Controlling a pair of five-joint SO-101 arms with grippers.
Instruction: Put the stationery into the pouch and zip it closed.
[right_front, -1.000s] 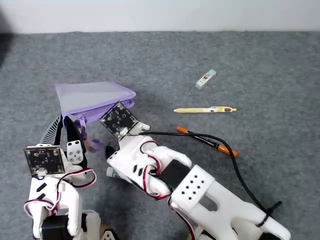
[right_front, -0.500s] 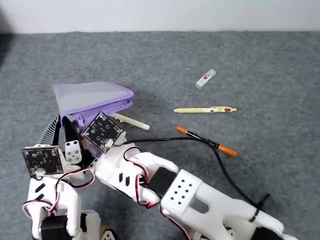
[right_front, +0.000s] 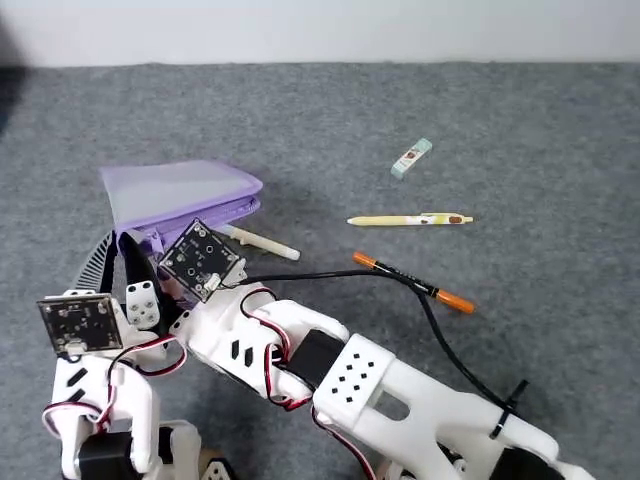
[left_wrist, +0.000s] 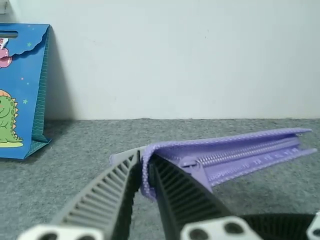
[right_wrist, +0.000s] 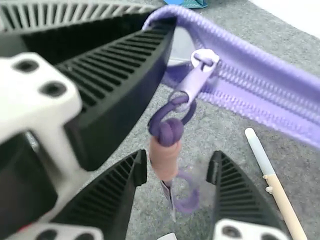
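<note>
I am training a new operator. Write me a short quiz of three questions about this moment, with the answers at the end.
1. True or false: the left gripper is clamped on the edge of the purple pouch.
2. What hangs between the open fingers of the right gripper? A) the zipper pull B) the eraser C) the yellow pen
3. Fill in: the orange pen lies ___ the pouch, on the table.
Key: 1 true; 2 A; 3 outside.
</note>
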